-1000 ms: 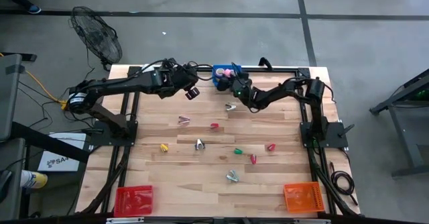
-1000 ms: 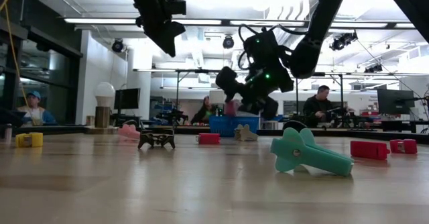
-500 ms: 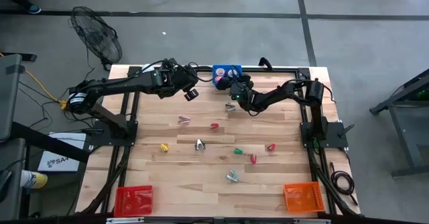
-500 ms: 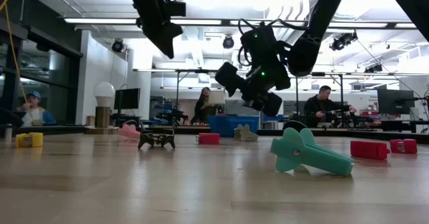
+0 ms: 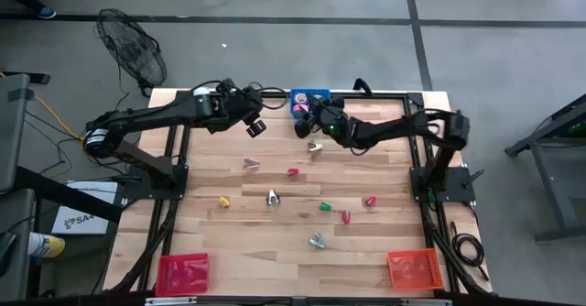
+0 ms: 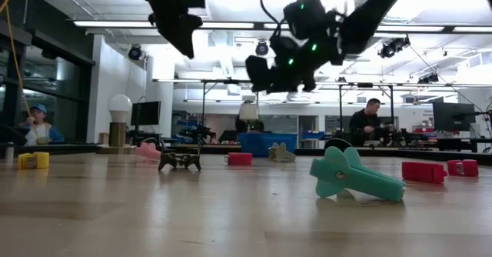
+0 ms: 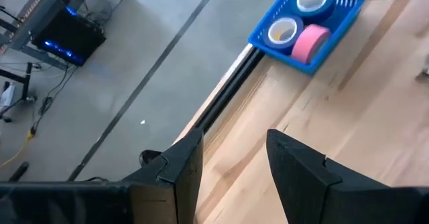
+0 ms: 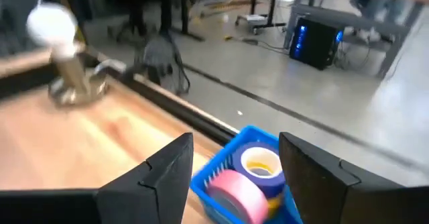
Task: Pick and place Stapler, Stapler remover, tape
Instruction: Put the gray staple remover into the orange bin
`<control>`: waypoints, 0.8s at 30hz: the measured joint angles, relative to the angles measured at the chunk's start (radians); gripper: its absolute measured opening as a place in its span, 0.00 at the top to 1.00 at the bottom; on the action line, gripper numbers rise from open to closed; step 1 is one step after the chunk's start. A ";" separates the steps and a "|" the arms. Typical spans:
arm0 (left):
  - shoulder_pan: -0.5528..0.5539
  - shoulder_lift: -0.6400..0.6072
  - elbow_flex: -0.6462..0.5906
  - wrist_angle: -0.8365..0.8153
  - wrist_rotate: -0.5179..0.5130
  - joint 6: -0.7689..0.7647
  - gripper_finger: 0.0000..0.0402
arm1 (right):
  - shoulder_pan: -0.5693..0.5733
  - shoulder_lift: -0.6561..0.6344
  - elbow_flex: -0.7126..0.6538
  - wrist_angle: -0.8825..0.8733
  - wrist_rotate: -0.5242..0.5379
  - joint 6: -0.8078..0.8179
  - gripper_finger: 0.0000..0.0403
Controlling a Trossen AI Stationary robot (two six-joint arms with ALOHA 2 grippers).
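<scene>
Where the tape is kept: a blue basket (image 5: 309, 94) is seen at 12 o'clock on the table's far edge, and the rolls are inside it.
Tape (image 7: 313, 40): three rolls are counted from the left wrist view, two blue and one pink; a yellowish centre is shown in one blue roll.
Small pieces (image 5: 272, 196): nine are counted scattered across the table in red, pink, yellow, green and grey; staplers cannot be told from removers at this range.
Other baskets: two are counted, a red basket (image 5: 182, 272) at 7 o'clock and an orange basket (image 5: 412, 269) at 5 o'clock.
Left gripper (image 7: 231, 163): it is held in the air at 11 o'clock with its fingers parted a moderate way; nothing is gripped or touched.
Right gripper (image 8: 234, 163): it is held above the table just short of the blue basket at 12 o'clock, jaws spread fairly wide; nothing is held between them.
</scene>
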 joint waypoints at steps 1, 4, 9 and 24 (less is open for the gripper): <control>0.000 -0.022 -0.019 0.019 0.006 0.003 0.60 | 0.004 -0.029 0.000 -0.058 -0.003 -0.040 0.48; 0.000 -0.101 -0.120 0.098 0.075 0.006 0.60 | 0.013 -0.108 0.000 -0.211 -0.033 -0.146 0.48; 0.000 -0.296 -0.370 0.275 0.210 0.007 0.60 | 0.017 -0.226 0.000 -0.443 -0.133 -0.252 0.48; 0.000 -0.801 -0.883 0.687 0.574 -0.001 0.60 | -0.054 -0.209 0.000 -0.748 -0.616 -0.440 0.48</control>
